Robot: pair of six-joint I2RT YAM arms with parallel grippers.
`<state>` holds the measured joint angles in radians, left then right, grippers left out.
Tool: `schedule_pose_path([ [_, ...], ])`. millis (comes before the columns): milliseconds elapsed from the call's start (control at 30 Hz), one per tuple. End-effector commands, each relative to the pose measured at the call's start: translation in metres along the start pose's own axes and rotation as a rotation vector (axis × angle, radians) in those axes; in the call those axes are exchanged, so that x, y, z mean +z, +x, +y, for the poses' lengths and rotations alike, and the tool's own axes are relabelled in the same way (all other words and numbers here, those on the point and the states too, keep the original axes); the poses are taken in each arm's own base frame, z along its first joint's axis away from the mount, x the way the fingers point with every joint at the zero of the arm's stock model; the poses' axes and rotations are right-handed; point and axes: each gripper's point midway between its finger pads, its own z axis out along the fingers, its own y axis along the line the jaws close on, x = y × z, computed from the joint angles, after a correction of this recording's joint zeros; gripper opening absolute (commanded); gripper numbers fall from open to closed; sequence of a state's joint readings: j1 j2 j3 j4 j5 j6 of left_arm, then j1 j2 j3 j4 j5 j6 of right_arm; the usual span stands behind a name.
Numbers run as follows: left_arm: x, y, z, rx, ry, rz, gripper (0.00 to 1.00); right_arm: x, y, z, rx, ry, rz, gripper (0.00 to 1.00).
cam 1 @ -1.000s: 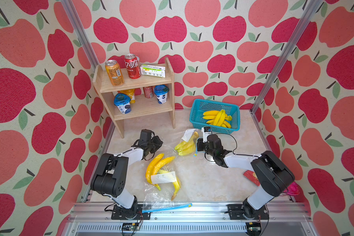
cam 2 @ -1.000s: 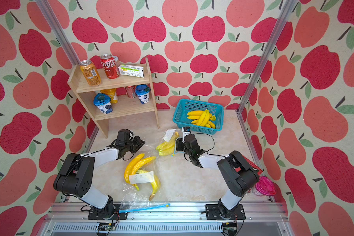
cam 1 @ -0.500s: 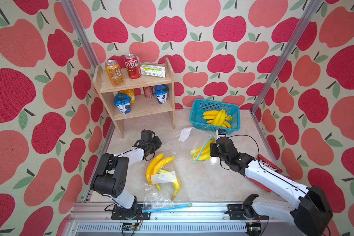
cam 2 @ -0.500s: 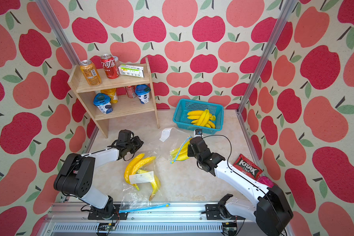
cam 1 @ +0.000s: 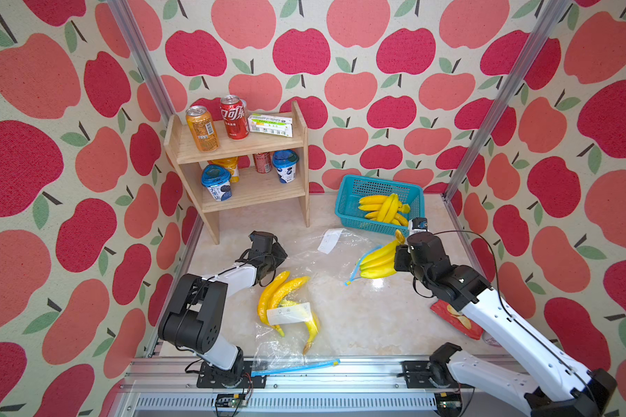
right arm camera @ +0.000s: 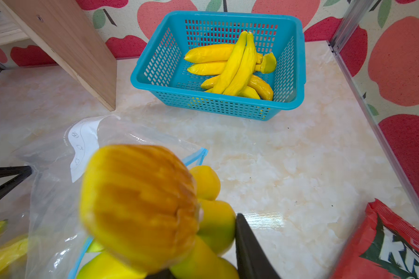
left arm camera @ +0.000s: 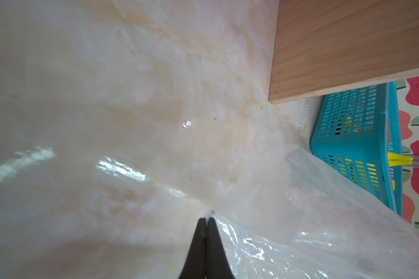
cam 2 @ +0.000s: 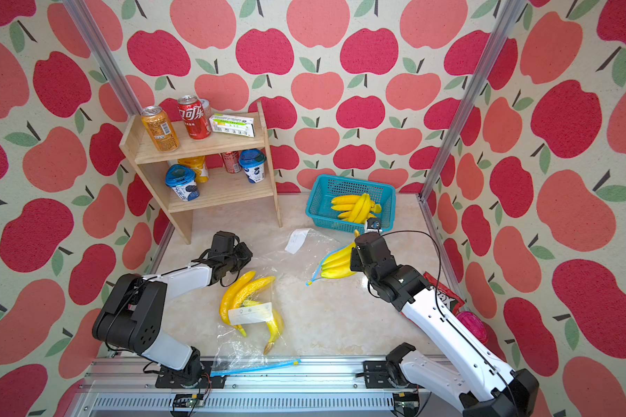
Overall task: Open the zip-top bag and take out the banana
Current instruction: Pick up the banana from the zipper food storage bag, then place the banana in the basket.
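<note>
The step in hand looked to be the withdrawal itself. The right gripper (cam 1: 399, 257) was clamped on the stem end of the banana bunch (cam 1: 376, 261). The fruit fanned out ahead of its jaws, and the tips lay at the open mouth of the zip-top bag (cam 1: 318, 258), where the blue zip strip (cam 1: 355, 271) looped across them. The left gripper (left arm camera: 206, 221) had its jaws pressed together on a pinch of the bag's film, anchoring the corner farthest from the right gripper.

The next move probably called for drawing the bunch away from the left gripper until the tips cleared the strip. The teal mesh basket (right arm camera: 155, 60) just beyond the right gripper seemed a likely place to set it.

The film was thin, clear, glossy and crinkled, slack enough that it could drag along with the fruit. The bananas were plump, smooth and curved, joined at a ribbed orange-brown stem cap. The tabletop (right arm camera: 288, 149) beneath was polished, with a marble pattern.
</note>
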<state>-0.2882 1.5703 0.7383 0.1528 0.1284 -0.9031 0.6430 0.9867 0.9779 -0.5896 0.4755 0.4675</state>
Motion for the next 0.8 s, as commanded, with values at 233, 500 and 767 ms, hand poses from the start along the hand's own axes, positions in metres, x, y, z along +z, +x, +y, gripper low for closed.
schedule_pose_path([
  [233,0.002,0.004,-0.009,0.109,-0.028,-0.025,0.00,-0.031,-0.065,-0.042,0.039,0.063,-0.173,0.13],
  [500,0.004,0.020,-0.020,0.122,-0.010,-0.001,0.00,-0.021,-0.080,-0.067,0.106,0.124,-0.242,0.14],
  [767,0.023,0.078,-0.080,0.158,0.085,0.090,0.00,0.051,-0.096,-0.067,0.318,0.056,-0.390,0.09],
])
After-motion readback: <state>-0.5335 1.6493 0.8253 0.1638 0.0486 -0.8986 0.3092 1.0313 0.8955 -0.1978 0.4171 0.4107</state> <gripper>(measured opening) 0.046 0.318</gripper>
